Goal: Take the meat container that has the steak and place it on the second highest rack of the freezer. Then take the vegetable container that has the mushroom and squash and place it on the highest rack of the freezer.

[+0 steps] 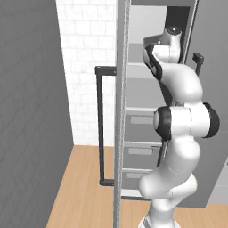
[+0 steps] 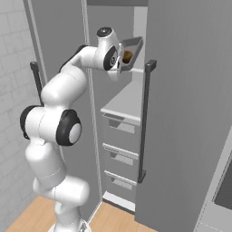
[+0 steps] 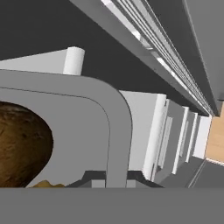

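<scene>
Inside freezer [image 2: 118, 108]: claw-held vegetable container [image 2: 130, 50]

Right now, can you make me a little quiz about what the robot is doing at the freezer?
1. True or false: the gripper is shut on the rim of the vegetable container.
2. In the right base view, the container is: A) on the wooden floor, B) up high inside the open freezer, C) in a grey drawer.
3. Fill in: in the hand view, the brown lump in the tray is the ____.

Key:
1. True; the tray tilts in the grip.
2. B, above the white shelf and the drawers.
3. Mushroom, with a bit of yellow squash below it.
</scene>
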You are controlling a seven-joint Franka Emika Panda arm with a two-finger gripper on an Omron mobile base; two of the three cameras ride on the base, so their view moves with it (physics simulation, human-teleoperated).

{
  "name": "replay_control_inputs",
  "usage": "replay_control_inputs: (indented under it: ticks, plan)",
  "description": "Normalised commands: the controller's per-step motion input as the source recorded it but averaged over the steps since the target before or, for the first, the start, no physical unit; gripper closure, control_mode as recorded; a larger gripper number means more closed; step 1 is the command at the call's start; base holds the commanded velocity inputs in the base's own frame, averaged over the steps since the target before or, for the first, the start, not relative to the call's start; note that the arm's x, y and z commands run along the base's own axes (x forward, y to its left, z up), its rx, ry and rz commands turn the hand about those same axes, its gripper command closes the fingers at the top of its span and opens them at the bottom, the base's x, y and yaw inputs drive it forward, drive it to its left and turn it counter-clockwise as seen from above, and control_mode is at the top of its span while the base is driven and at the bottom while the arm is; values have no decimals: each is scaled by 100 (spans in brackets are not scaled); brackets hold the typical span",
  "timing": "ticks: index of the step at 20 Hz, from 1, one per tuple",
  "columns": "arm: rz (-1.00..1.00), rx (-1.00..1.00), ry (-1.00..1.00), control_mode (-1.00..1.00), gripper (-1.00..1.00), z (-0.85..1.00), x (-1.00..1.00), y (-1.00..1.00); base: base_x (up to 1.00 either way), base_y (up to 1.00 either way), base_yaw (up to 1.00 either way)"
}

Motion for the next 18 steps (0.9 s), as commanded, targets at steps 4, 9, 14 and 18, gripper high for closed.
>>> replay_control_inputs:
  ticks: [4,9,14,18]
  plan:
    - [0,0,0,-100,100,0,67,-22,0,0,0]
    - [0,0,0,-100,100,-9,68,-18,0,0,0]
    - [-1,-1,0,-100,100,-13,60,-4,0,0,0]
    - [0,-1,-2,-100,-100,-11,14,0,0,0,0]
